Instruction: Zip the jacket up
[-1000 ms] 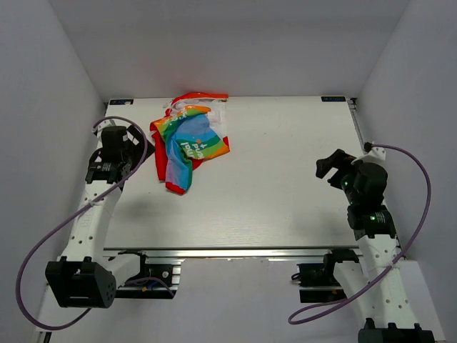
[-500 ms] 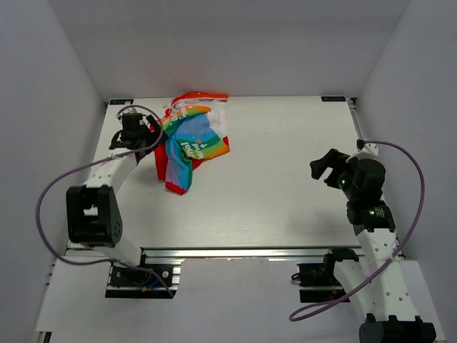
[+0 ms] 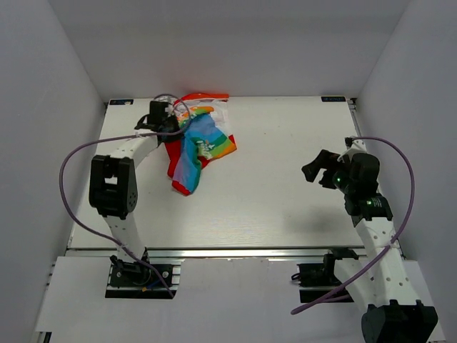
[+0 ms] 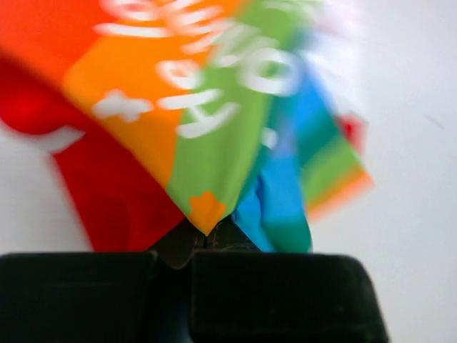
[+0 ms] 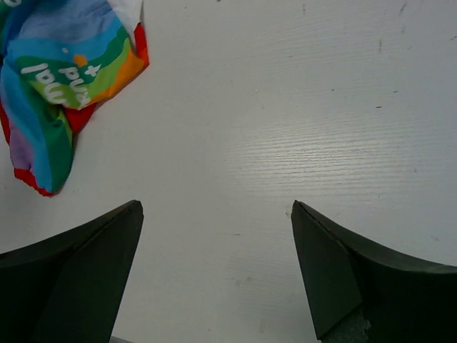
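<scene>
The jacket (image 3: 201, 141) lies crumpled at the far left of the table, rainbow-striped with red edges and a bit of white lining. My left gripper (image 3: 168, 122) is at its left upper edge. In the left wrist view the left gripper (image 4: 203, 232) is shut, and a pointed fold of the jacket (image 4: 207, 143) is pinched between the jaws. The zipper does not show. My right gripper (image 3: 312, 170) hangs open over bare table at the right, well away from the cloth. In the right wrist view the right gripper (image 5: 214, 207) holds nothing, and the jacket (image 5: 50, 86) sits at the top left.
White walls enclose the white table (image 3: 285, 143) on the left, back and right. The left arm's purple cable (image 3: 71, 153) loops over the table's left edge. The right arm's cable (image 3: 400, 164) arcs near the right wall.
My left arm has swung up to the jacket and shut on its edge. The cloth has shifted a little to the right. My right arm has drifted slightly left, still open.
</scene>
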Motion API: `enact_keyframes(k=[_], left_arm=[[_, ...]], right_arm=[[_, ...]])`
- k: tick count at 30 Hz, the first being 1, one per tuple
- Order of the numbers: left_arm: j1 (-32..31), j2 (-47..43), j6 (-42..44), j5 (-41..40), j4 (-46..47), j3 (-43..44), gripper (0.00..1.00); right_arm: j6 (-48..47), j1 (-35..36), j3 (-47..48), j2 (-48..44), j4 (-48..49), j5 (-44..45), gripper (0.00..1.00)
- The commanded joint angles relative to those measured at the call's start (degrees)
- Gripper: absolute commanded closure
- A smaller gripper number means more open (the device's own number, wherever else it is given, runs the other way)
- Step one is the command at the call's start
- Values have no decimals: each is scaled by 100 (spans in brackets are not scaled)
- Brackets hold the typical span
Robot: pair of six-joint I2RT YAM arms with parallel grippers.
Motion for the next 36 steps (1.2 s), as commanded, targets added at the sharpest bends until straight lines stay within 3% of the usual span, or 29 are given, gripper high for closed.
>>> enact_keyframes(k=[1, 7, 8, 9, 11, 12, 14, 18, 27, 36], left_arm=[[-1297, -1489, 405, 118, 23, -185, 100], [-2478, -3537, -87, 258, 69, -2074, 100], [-2487, -3931, -157, 302, -81, -2433, 92], [-2488, -4100, -245, 233, -439, -2584, 77], [-2488, -4556, -403, -21, -863, -2813, 64], [-2488, -4715, -482, -249, -1161, -2901, 31], [-2488, -5049, -623, -391, -1304, -3095, 2], [-2488, -5630, -869, -627, -1759, -3508, 2], [-2488, -5333, -1976, -1902, -2210, -3914, 2], [-2383, -5025, -1959, -2167, -795, -4317, 2]], right_arm=[[-173, 188, 221, 49, 83, -398, 11], [-270, 619, 229, 163, 136, -328, 11], [-270, 654, 229, 189, 101, -328, 11], [-270, 707, 247, 250, 74, -319, 11], [-191, 883, 194, 321, 91, -153, 11], [-147, 1057, 133, 452, 109, -47, 11], [-33, 1295, 124, 645, 109, 304, 11], [178, 2024, 247, 1269, 48, 902, 11], [1320, 2166, -315, 1867, 468, 1913, 11], [2419, 2193, -887, 2614, 2234, 1474, 12]])
